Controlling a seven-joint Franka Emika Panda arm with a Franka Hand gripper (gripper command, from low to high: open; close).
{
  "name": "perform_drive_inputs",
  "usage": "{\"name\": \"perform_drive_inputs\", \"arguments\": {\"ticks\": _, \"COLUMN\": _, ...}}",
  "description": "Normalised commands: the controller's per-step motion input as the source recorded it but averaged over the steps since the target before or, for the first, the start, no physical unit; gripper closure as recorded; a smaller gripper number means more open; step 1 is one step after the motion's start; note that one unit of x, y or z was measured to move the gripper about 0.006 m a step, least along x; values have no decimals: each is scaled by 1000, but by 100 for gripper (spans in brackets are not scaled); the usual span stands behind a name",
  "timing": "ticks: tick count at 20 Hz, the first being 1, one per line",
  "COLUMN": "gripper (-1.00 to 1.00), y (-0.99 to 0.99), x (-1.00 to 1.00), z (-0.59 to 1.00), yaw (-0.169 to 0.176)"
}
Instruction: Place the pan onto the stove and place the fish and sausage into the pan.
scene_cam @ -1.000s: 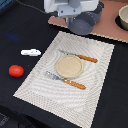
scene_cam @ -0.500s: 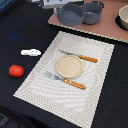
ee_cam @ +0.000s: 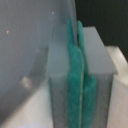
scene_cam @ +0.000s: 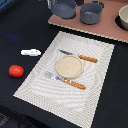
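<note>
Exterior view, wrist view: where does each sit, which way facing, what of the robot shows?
Exterior view: off the arm, raised, looking down across the placemat toward the stove; no arm clearly shows.
Wrist view: on the wrist, close against a grey curved surface; teal pads, likely the jaws', fill the middle.
Shared: possibly the pan; cannot confirm.

The pan (scene_cam: 64, 7), the pot (scene_cam: 91, 12) and a bowl (scene_cam: 123, 17) are cut off by the exterior view's edges, and the wrist view is blurred.

Red sausage (scene_cam: 16, 71), white fish (scene_cam: 30, 52), pinkish-brown stove (scene_cam: 107, 25)
</note>
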Motion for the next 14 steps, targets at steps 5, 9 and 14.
{"name": "perform_drive_inputs", "arguments": {"ticks": 5, "gripper": 100, "y": 643, "x": -79, "z": -253, "yaw": 1}}
{"name": "perform_drive_inputs", "arguments": {"ticks": 9, "gripper": 100, "y": 629, "x": 0, "z": -300, "yaw": 0}}
{"name": "perform_drive_inputs", "arguments": {"ticks": 14, "gripper": 100, "y": 507, "x": -195, "z": -350, "yaw": 24}}
